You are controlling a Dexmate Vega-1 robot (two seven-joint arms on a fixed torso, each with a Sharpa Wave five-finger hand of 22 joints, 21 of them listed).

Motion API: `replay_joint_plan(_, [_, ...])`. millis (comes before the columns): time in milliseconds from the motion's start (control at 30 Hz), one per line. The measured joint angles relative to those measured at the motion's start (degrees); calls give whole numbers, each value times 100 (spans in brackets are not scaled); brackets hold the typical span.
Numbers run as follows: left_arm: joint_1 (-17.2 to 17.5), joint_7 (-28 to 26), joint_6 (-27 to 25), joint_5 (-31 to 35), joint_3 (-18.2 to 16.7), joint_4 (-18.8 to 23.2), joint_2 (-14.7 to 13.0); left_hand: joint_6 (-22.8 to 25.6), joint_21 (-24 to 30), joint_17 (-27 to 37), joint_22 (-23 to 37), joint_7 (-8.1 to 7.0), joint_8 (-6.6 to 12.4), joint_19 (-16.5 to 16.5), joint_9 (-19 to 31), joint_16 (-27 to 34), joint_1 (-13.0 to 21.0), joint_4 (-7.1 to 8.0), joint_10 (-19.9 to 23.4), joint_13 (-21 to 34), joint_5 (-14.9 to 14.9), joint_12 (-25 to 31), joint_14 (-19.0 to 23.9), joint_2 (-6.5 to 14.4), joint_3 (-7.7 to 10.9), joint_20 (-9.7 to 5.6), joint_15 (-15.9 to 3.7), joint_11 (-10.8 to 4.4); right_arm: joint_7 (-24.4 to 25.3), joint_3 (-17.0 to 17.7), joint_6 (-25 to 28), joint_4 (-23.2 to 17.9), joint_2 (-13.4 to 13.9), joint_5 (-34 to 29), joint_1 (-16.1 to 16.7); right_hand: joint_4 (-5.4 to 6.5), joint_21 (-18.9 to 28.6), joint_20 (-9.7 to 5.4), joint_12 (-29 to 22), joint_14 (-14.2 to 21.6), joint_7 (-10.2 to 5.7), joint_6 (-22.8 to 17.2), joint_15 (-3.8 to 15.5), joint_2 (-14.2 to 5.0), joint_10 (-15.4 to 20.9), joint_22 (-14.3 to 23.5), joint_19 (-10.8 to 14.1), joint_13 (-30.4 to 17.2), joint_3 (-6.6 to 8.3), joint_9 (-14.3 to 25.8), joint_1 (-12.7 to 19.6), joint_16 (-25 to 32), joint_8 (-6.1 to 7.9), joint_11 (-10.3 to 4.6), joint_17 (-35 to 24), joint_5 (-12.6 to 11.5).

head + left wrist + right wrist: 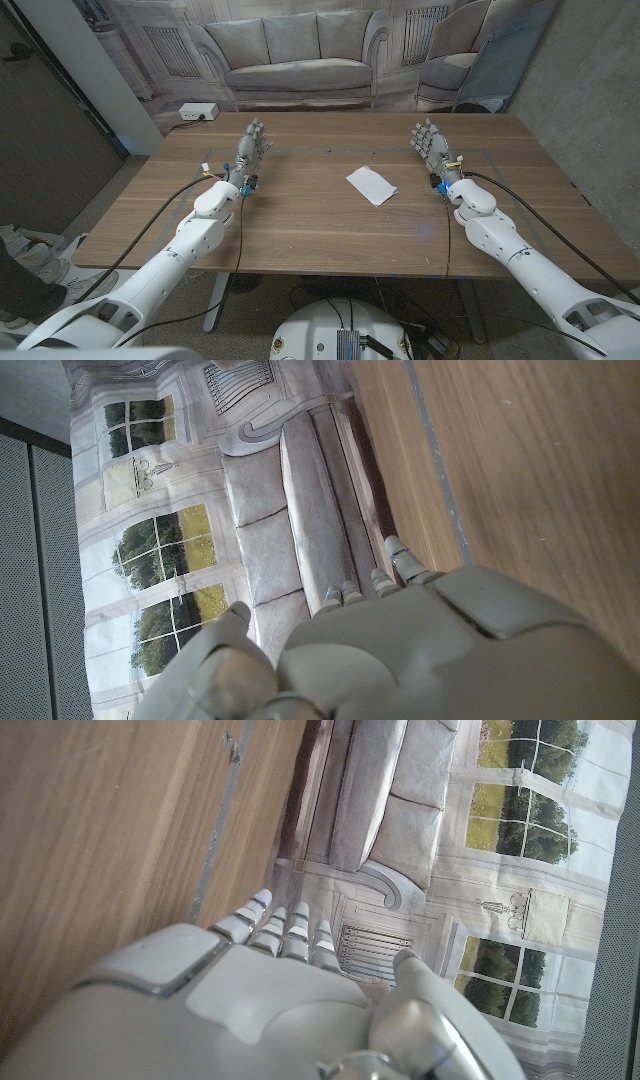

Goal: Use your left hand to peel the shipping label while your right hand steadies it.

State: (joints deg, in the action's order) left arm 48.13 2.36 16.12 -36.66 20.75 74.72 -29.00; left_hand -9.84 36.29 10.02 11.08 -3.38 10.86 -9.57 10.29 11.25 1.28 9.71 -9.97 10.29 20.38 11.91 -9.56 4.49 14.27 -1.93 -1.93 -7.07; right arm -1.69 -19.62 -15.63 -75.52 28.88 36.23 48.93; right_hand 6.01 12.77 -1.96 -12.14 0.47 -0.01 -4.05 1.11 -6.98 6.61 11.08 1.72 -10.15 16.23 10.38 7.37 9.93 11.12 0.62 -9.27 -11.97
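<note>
While both arms reach forward over the wooden counter (300, 225), the left hand (250, 150) and the right hand (433, 148) each stand on edge with palms facing inward, holding nothing. Their fingers are released: extended and slightly apart, pointing toward the far edge of the counter. In the left wrist view the left hand's fingers (400, 565) stretch out along the wood beside a thin taped line (435, 460), with nothing between them. In the right wrist view the right hand's fingers (270, 920) do the same next to a similar line.

The shipping label (371, 184), a white rectangular sheet, lies flat on the counter between the two hands. It sits nearer the right hand's fingers than the left hand's, a little closer to the robot than either set of fingertips, and well apart from both. It is turned at an angle to the counter's edges.

Beyond the fingertips, past the counter's far edge, hangs a printed backdrop showing a sofa (295, 62). A white power strip (196, 112) lies on the counter beyond the left hand's fingers.
</note>
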Motion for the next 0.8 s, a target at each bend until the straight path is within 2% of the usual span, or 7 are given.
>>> replay_joint_plan(100, [0,35,-15,50,-61,3,45,0,2,0,0,0,0,0,0,28,2,0,0,0,0,34,0,0,0,0,0,0,-5,94,96,-57,-45,-121,41,-20,0,-19,-155,329,145,-357,-224,-18,404,14,22,-66,82,77,82,69,120,247,-22,0])
replay_joint_plan(200, [0,82,-20,94,-98,-6,91,-12,1,0,-8,-12,2,0,0,28,36,-19,12,0,0,46,0,32,-20,0,0,15,-6,169,195,-116,-81,-224,76,-114,0,231,-157,435,119,-289,-400,-86,402,27,21,-119,224,143,268,69,102,383,-41,51])
replay_joint_plan(333, [-5,166,-21,167,-139,-54,140,2,2,-10,-30,-150,42,-21,0,33,192,-153,13,0,0,89,0,50,-92,24,0,77,-21,278,245,-167,-152,-276,117,-225,0,406,-9,265,-40,256,-526,-113,-57,53,-56,-143,331,146,429,42,-54,402,-49,117])
replay_joint_plan(433, [-34,253,-21,207,-199,-117,196,-1,1,0,-43,-265,93,-34,0,97,411,-307,18,0,0,184,-31,-169,-177,275,177,253,-85,338,370,-184,-195,-423,133,-282,0,464,30,169,-67,444,-528,-82,-191,53,-114,-127,305,133,461,2,-79,398,-49,138])
replay_joint_plan(533, [-53,306,-21,286,-217,-135,214,2,-22,26,-38,-268,144,-28,-1,117,571,-436,212,27,0,245,87,-330,-264,569,392,475,-114,406,441,-218,-244,-495,147,-326,0,495,30,96,-82,469,-552,-37,-211,53,-145,-127,322,133,505,2,-79,418,-49,138])
replay_joint_plan(633, [-79,328,-7,383,-231,-155,227,2,-37,27,-27,-268,160,-28,-1,116,681,-496,309,26,0,251,185,-381,-284,710,458,515,-146,459,492,-224,-285,-551,153,-374,0,495,30,95,-82,469,-552,-17,-211,53,-145,-127,307,111,526,2,-79,418,-49,138])
replay_joint_plan(800, [-148,350,-5,582,-235,-141,225,2,-37,27,-27,-268,167,-49,-1,116,828,-596,394,26,0,251,233,-355,-245,731,469,490,-233,539,543,-219,-355,-642,154,-397,0,494,30,96,-82,469,-552,-7,-211,53,-145,-127,330,107,536,2,-79,418,-49,138])
